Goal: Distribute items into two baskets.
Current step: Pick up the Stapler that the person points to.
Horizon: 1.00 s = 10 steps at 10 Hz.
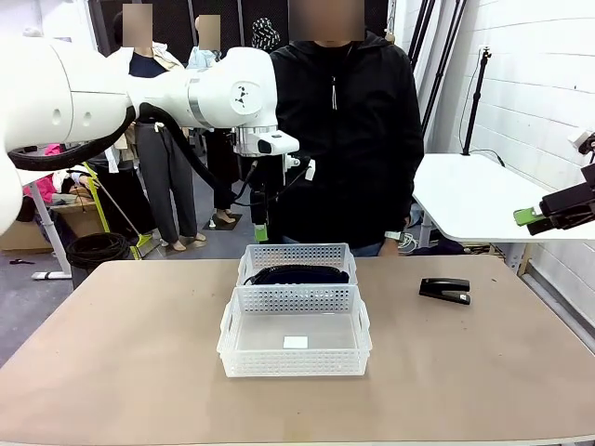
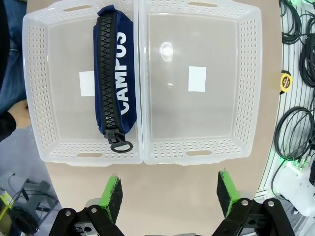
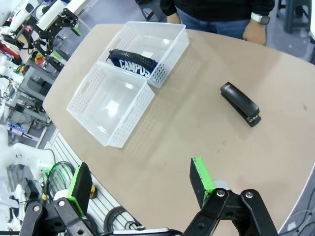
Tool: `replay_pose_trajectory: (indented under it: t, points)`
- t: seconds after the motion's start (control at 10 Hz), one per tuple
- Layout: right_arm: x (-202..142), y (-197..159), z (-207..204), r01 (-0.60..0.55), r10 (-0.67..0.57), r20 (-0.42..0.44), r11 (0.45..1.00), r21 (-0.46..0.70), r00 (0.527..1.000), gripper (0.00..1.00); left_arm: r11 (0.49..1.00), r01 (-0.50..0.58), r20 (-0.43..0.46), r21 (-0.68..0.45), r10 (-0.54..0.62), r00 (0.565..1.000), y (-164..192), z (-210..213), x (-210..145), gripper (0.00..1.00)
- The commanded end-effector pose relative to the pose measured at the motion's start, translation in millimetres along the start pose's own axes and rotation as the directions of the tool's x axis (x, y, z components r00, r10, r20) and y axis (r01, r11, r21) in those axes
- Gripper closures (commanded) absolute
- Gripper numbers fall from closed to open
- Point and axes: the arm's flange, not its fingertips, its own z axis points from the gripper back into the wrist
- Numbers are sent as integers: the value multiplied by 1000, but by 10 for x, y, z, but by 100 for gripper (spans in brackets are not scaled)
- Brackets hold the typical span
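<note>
on the tan table [image 1: 112, 372] two white mesh-sided baskets stand touching, long side against long side, one behind the other as seen from the front. the far basket [image 1: 296, 253] holds the navy pouch [image 2: 114, 78], which lies flat along the basket's length, close to the wall shared with the other basket, white "campus" lettering up, its black zipper running beside the letters and a ring pull at one end. the near basket [image 1: 294, 351] shows a small white label on its floor. the black stapler [image 1: 445, 290] lies on the bare table well to the right of the baskets. the left gripper [image 2: 168, 183] hangs well above the table, looking down on both baskets, its green-padded fingers spread wide with nothing between them. the right gripper [image 3: 139, 167] is held up off the table's right side, jaws likewise released and empty. a person [image 1: 339, 139] in a black jacket stands at the far edge behind the baskets, one hand [image 3: 253, 32] just by the table edge.
</note>
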Motion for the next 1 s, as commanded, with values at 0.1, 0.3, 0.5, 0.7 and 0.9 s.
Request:
replay_pose_trajectory:
  t: [0.1, 0.3, 0.5, 0.7, 0.9]
  points:
    - [-10, 2, -9, 0, 0, 2, 1000, 3, 1000, 0, 1000, -14, -4, 15, 14, 1000, 47, 62, 37, 0]
    - [-10, 2, -9, 0, 0, 2, 1000, 3, 1000, 0, 1000, 0, 1, 2, 0, 1000, 2, 11, 0, 0]
    - [-10, 2, -9, 0, 0, 2, 1000, 3, 1000, 0, 975, -190, 12, -117, 193, 981, 69, 184, -771, 0]
    - [-10, 2, -9, 0, 0, 2, 1000, 3, 1000, 0, 935, -292, 66, -200, 310, 948, -20, 200, -1562, 0]
    - [-10, 2, -9, 0, 0, 2, 1000, 3, 1000, 0, 894, -361, 134, -266, 405, 904, -96, 194, -2221, 0]
